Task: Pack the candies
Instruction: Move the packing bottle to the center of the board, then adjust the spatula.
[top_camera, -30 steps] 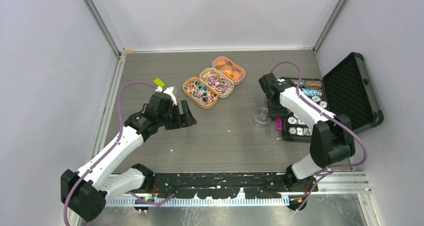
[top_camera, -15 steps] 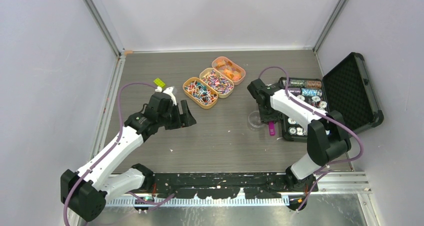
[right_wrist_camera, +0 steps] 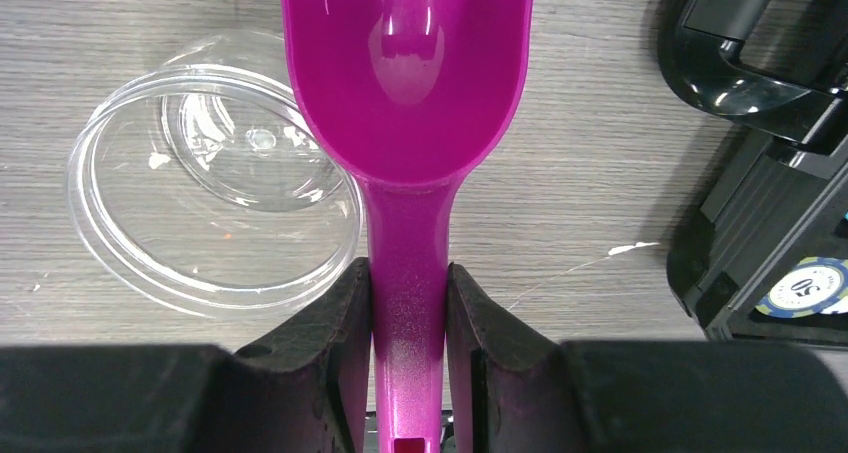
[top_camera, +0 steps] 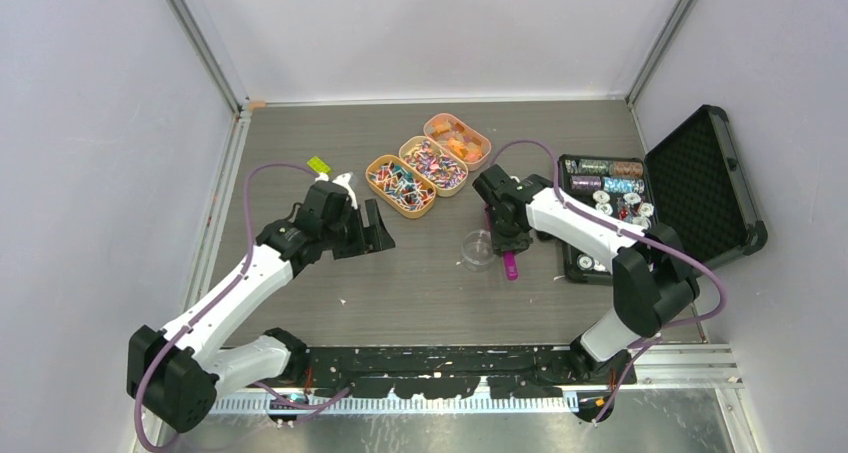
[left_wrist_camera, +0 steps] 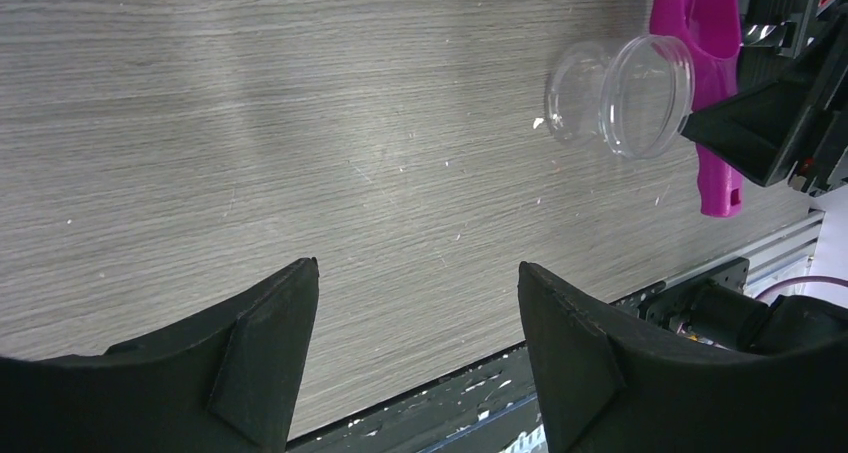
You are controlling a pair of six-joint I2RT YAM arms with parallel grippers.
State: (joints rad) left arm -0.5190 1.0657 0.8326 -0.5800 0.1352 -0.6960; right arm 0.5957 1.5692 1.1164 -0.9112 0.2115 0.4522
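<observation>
The candies (top_camera: 400, 185) fill tan oval trays at the back of the table; a second tray (top_camera: 434, 163) holds more. My right gripper (right_wrist_camera: 408, 318) is shut on the handle of a magenta scoop (right_wrist_camera: 405, 63), whose bowl is empty. It also shows in the top view (top_camera: 510, 265) and the left wrist view (left_wrist_camera: 712, 43). A clear round cup (right_wrist_camera: 212, 178) lies just left of the scoop; it shows in the top view (top_camera: 478, 248) too. My left gripper (left_wrist_camera: 415, 348) is open and empty over bare table, left of the trays (top_camera: 368, 228).
A third tan tray (top_camera: 458, 138) holds orange pieces. An open black case (top_camera: 640, 208) with poker chips (right_wrist_camera: 800, 288) lies at the right. A small yellow-green block (top_camera: 318, 164) sits at the left. The table's front edge carries a black rail (left_wrist_camera: 600, 373).
My right gripper has carried the magenta scoop leftward from the case toward the table's middle. The clear cup has moved left with it. The left arm has barely moved.
</observation>
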